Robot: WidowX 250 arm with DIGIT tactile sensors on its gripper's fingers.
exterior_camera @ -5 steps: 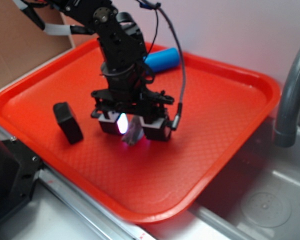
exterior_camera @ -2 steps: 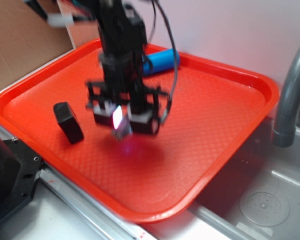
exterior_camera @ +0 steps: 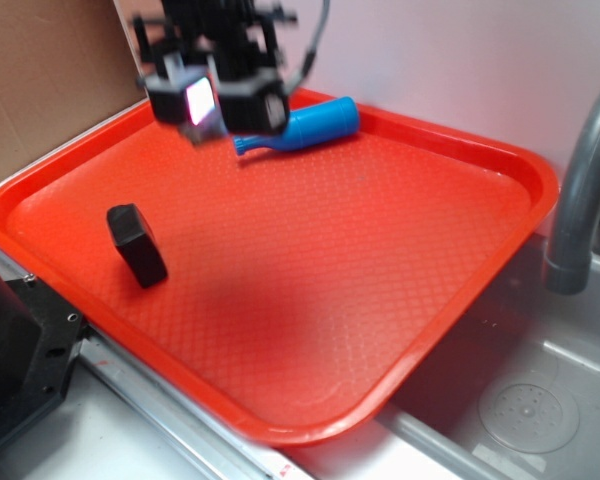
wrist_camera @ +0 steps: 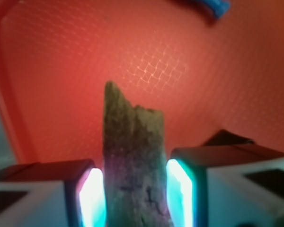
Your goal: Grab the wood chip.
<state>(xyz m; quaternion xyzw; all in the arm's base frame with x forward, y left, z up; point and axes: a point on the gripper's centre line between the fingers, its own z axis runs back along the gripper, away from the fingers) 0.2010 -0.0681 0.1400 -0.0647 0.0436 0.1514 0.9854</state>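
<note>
We see the gripper (exterior_camera: 212, 103) — blurred, apparently above the tray's (exterior_camera: 500, 160) far-left corner — clamped on the wood chip (wrist_camera: 132, 161), near the blue bottle (exterior_camera: 305, 126).

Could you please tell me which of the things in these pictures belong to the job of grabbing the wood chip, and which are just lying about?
Part of the job:
- wood chip, clamped between the gripper's pads
- gripper, lifted above the tray

Just lying about:
- black block on the red tray
- blue bottle near the tray's far edge
- grey faucet over the sink beside the tray
</note>
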